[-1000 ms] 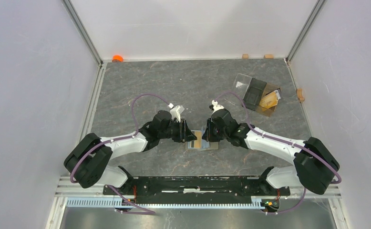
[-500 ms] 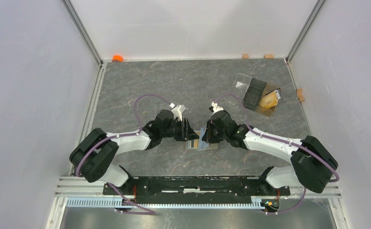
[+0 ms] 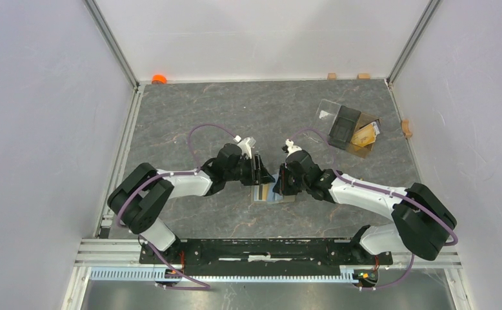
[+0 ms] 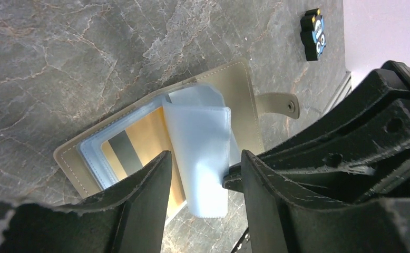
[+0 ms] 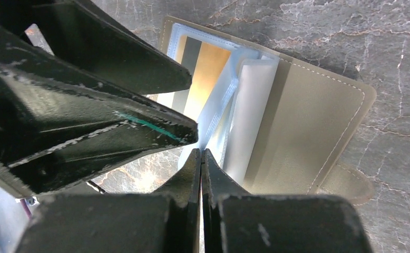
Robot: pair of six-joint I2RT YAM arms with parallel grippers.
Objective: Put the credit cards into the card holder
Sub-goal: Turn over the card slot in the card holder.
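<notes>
card holder (image 4: 247,100) lying open on the table (image 4: 60,52), gold credit card (image 4: 146,138) inside, left end effector (image 4: 204,161) spread above it, right end effector (image 5: 201,155) closed tight

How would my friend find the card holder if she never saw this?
Look at the grey marbled table, near the front where the left gripper and right gripper almost meet. The card holder lies open right there. Unlike the clear plastic box far right, it is khaki with pale blue sleeves and a snap tab.
</notes>
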